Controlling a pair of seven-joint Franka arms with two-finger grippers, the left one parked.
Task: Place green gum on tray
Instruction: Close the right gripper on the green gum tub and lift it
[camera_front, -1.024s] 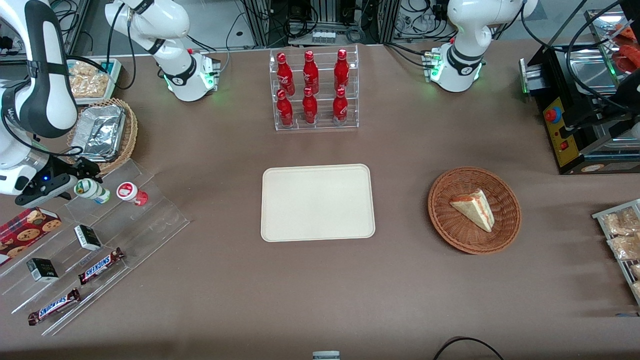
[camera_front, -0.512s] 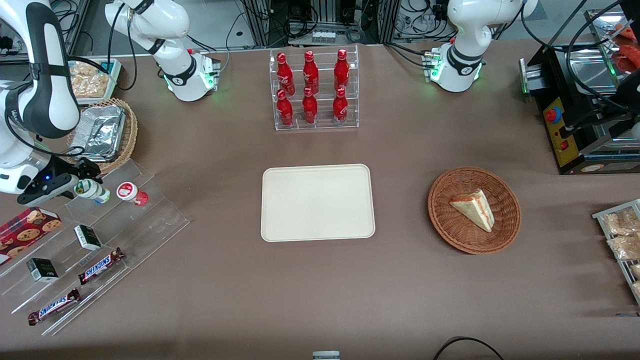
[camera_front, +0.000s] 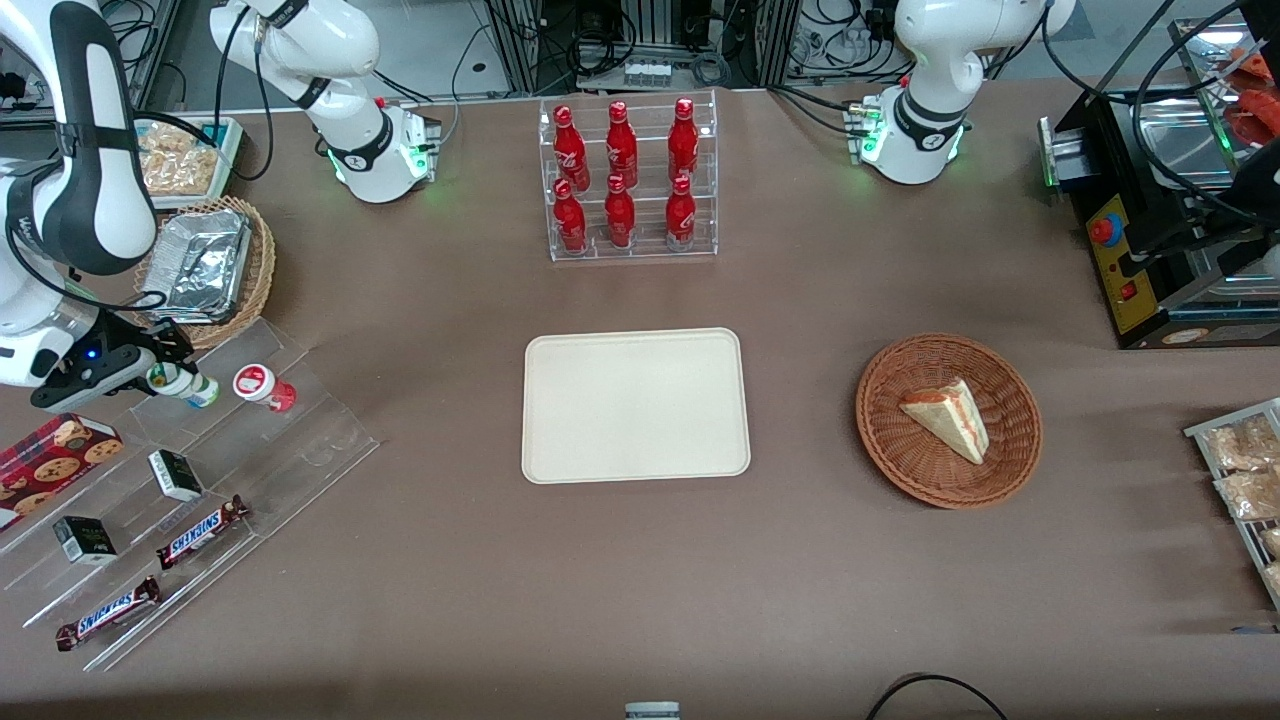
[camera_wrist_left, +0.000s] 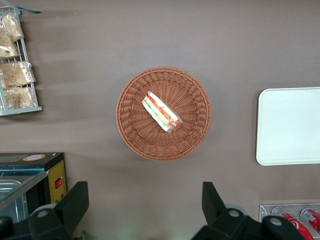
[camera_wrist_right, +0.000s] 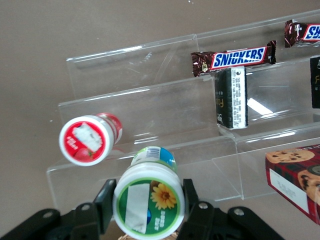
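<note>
The green gum (camera_front: 182, 383) stands tilted on the top step of a clear acrylic shelf (camera_front: 300, 440) at the working arm's end of the table. Its white-and-green lid with a yellow flower faces the right wrist camera (camera_wrist_right: 149, 201). My right gripper (camera_front: 160, 362) is at the bottle (camera_wrist_right: 148, 194), with one black finger (camera_wrist_right: 104, 206) pressed on each side of the lid. The cream tray (camera_front: 635, 405) lies flat at the table's middle with nothing on it, well away from the gripper. Its edge also shows in the left wrist view (camera_wrist_left: 290, 125).
A red-and-white-lidded bottle (camera_front: 262, 386) stands right beside the gum (camera_wrist_right: 87, 139). The lower steps hold Snickers bars (camera_front: 200, 530) and black boxes (camera_front: 175, 474), and the top step a cookie box (camera_front: 50, 455). A wicker basket with foil trays (camera_front: 205, 262), a cola rack (camera_front: 628, 180) and a sandwich basket (camera_front: 948, 420) stand elsewhere.
The gripper has closed on the green gum, which is still on the shelf.
</note>
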